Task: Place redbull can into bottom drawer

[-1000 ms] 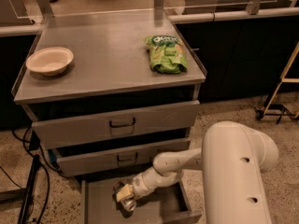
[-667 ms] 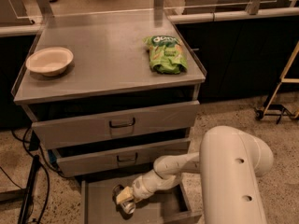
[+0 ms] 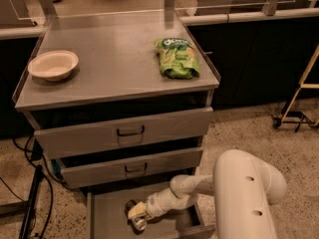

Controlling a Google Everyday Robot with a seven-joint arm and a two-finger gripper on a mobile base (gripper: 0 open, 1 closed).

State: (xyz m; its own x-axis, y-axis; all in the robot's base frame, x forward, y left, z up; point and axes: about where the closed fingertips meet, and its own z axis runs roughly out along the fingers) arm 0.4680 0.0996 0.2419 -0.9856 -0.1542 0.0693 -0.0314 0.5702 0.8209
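Note:
The bottom drawer (image 3: 110, 217) is pulled open below the two handled drawers, showing its flat grey floor. My gripper (image 3: 135, 215) reaches down into it from the right, low over the floor at the drawer's middle. It is shut on the redbull can (image 3: 139, 225), whose round silver end sticks out below the fingers, close to the drawer's front. I cannot tell whether the can touches the floor.
The cabinet top (image 3: 114, 59) carries a white bowl (image 3: 53, 64) at the left and a green snack bag (image 3: 177, 57) at the right. The top drawer (image 3: 130, 131) and middle drawer (image 3: 135, 168) stand slightly open. My white arm (image 3: 244, 193) fills the lower right. Cables (image 3: 30, 203) lie on the floor at the left.
My arm's white body has shifted slightly to the left. The gripper with the can has moved lower into the bottom drawer.

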